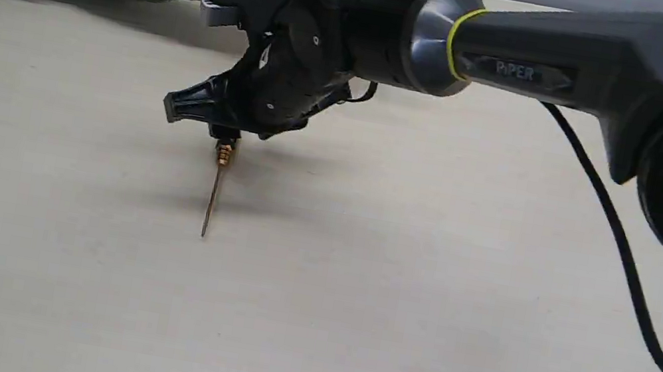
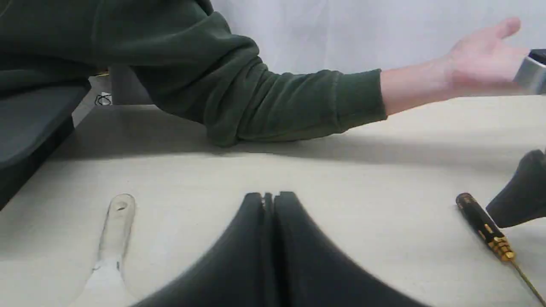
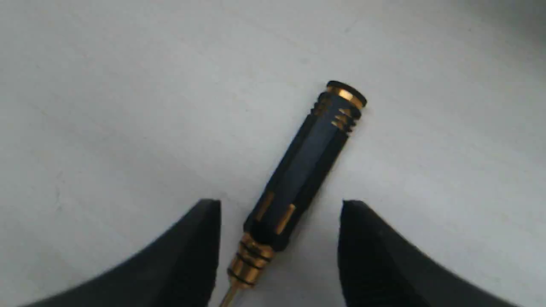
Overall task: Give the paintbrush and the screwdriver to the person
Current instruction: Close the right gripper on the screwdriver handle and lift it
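Right gripper (image 3: 279, 204) jaws apart, straddling the screwdriver (image 3: 305, 162) on the table (image 1: 350, 317). Left gripper (image 2: 268, 196) jaws together, empty. Person's hand (image 2: 482, 64) open over far edge.

We see a pale beige desk (image 1: 346, 337), matte and evenly lit, with soft shadows on it. Behind it stands a plain white wall (image 2: 341, 34). A dark grey slab (image 2: 30, 123) borders one desk edge.
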You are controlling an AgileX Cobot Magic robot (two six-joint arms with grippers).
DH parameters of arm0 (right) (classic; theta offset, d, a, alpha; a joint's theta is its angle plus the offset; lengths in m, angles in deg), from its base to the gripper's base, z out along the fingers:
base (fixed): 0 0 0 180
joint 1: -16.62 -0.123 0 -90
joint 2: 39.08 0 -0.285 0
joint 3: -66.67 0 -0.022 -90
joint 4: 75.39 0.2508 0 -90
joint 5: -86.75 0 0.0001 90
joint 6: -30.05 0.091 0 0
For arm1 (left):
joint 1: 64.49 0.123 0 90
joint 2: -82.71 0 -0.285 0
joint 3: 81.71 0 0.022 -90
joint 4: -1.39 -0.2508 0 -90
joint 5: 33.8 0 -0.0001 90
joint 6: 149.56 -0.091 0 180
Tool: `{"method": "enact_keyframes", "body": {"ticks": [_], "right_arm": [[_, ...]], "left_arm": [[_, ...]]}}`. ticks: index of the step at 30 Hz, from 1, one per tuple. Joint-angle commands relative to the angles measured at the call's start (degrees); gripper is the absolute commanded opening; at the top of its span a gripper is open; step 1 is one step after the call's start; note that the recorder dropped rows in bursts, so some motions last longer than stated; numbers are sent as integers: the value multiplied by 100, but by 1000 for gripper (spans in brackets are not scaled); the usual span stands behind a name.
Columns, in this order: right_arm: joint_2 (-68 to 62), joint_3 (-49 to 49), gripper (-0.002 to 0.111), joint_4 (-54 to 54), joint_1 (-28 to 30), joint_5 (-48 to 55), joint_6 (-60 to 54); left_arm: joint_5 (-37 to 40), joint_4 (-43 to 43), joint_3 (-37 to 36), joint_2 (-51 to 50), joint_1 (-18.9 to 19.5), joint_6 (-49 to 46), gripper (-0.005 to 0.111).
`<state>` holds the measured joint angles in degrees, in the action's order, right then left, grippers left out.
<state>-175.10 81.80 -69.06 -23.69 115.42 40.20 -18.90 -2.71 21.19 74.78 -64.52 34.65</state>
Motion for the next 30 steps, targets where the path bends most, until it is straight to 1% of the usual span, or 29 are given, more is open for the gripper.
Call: {"method": "enact_keyframes", "body": {"ticks": [1,13,18,20,25,26,28,30], "right_arm": [[-87,163,45,23,46,129,12],[-690,709,45,70,46,463,12],[-751,846,44,-7,46,593,12],[-751,898,41,-125,46,720,12],[-751,958,16,-311,46,1058,12],[-751,958,14,-344,46,1089,12],[-751,958,6,-435,46,1186,12],[-751,958,4,-523,46,1286,12]], "left_arm": [[-68,17,-12,14,-37,12,0],[-51,29,-12,14,-37,12,0],[-51,29,-12,14,-37,12,0],[-51,29,-12,14,-37,12,0],[-51,29,-12,14,-37,12,0],[-51,29,-12,14,-37,12,0],[-51,29,-12,14,-37,12,0],[-51,29,-12,14,-37,12,0]]}}
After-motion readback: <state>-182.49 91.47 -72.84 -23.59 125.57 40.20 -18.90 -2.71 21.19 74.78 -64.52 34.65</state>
